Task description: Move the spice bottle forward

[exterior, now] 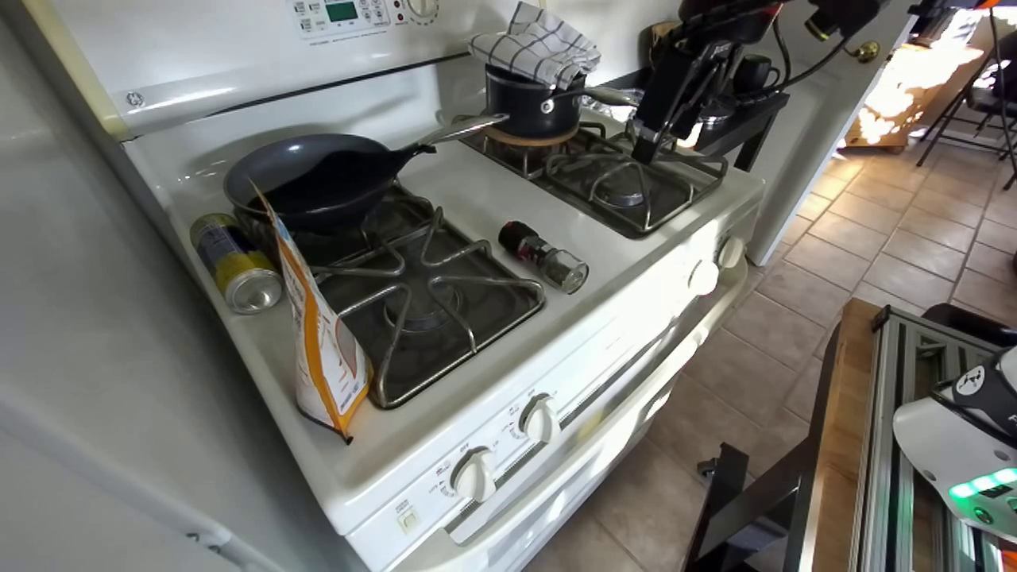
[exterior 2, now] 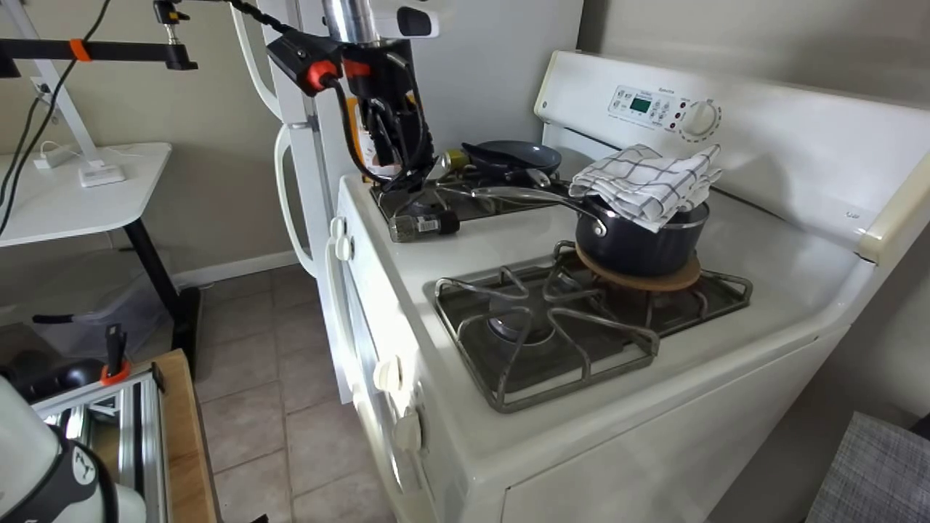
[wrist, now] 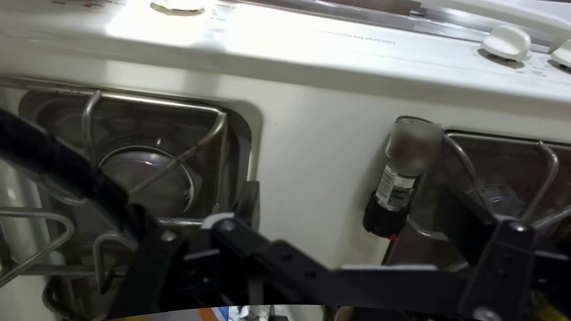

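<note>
One spice bottle (exterior: 543, 256) is lying on its side near the front of the stovetop (exterior: 493, 184); the gripper (wrist: 352, 200) is hovering clear, jaws apart, so nothing is looking done; grasping and moving forward are probably waiting

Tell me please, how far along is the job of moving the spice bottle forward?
Done: nothing certain; the spice bottle lies on its side toward the front of the stovetop. In hand: no grip; the claw hangs open above the stovetop, apart from the bottle. Left: probably lowering, gripping and moving the bottle forward, unless it already lies where wanted.
</note>
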You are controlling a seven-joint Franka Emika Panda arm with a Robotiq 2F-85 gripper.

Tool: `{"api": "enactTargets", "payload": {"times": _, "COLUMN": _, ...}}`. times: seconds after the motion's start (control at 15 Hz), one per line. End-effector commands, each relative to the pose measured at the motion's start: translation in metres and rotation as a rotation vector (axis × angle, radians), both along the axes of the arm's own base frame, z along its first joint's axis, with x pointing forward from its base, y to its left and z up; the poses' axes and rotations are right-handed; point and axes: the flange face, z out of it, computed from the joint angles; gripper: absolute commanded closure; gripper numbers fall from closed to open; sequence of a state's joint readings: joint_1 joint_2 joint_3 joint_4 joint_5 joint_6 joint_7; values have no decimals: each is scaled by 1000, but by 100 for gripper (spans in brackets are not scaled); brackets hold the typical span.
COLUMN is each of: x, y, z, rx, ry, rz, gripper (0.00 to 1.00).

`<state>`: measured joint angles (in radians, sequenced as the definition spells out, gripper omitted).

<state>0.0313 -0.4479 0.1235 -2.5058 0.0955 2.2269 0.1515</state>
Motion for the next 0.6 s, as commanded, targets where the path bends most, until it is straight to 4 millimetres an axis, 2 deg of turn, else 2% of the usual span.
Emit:
{"api": "enactTargets", "payload": {"times": 0.0, "x": 0, "y": -1, "z": 1, "rx": 0, "ry": 0, "rz": -1, "gripper": 0}}
{"api": "enactTargets", "payload": {"times": 0.33, "x": -4, "y": -1, "z": 8, "rx": 0, "ry": -17, "rz": -2, "gripper": 0}}
{"api": "enactTargets", "payload": {"times": 0.53, "x": 10, "y": 28, "z": -9, "rx": -28, "ry": 80, "rz": -49, "gripper": 0}}
